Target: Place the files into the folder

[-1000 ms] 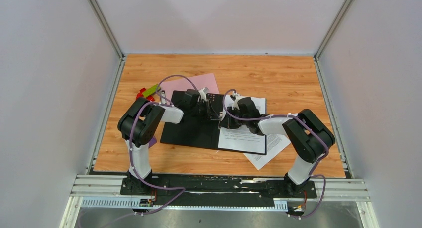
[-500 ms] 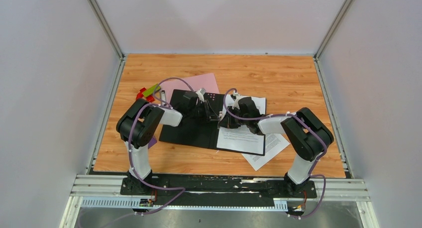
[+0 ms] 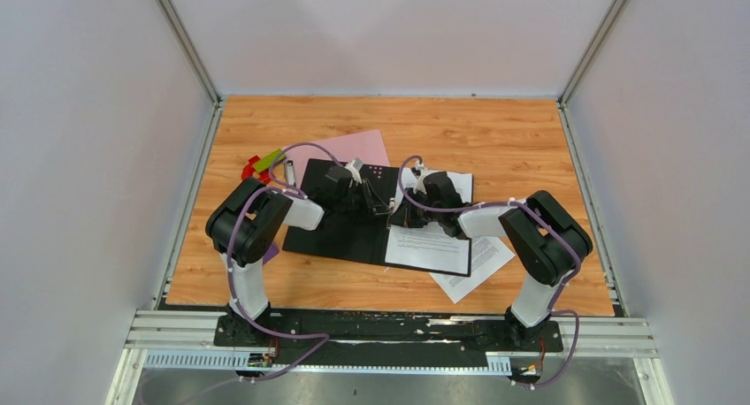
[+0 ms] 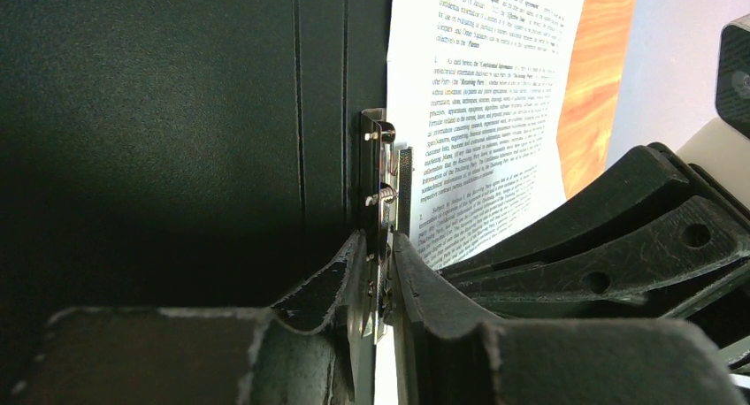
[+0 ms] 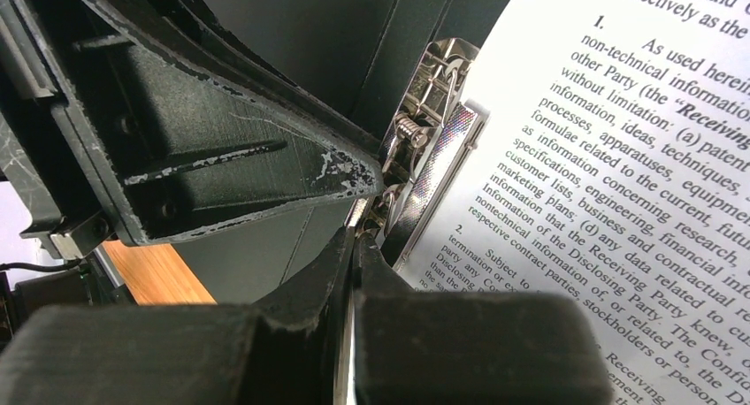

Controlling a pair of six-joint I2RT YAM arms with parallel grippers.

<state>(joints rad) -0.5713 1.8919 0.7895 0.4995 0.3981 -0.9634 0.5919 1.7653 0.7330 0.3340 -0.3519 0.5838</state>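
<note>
From above, one printed sheet [image 3: 429,246] lies on the right half of the open black folder [image 3: 340,228], and a second sheet [image 3: 485,262] sticks out from beneath it onto the counter [image 3: 495,140]. Only the wrist views show the metal clip [image 4: 380,166]: the left claw [image 4: 378,272] pinches it between barely parted jaws. The right claw [image 5: 354,272] is fully closed, tips at its spring end.

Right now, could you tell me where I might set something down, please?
The wooden table is bare along its far edge behind the black open folder and pink paper sheet, and between the white printed sheets and the right wall. It is crowded at the folder's silver metal clip, where the left tool and right tool meet.
</note>
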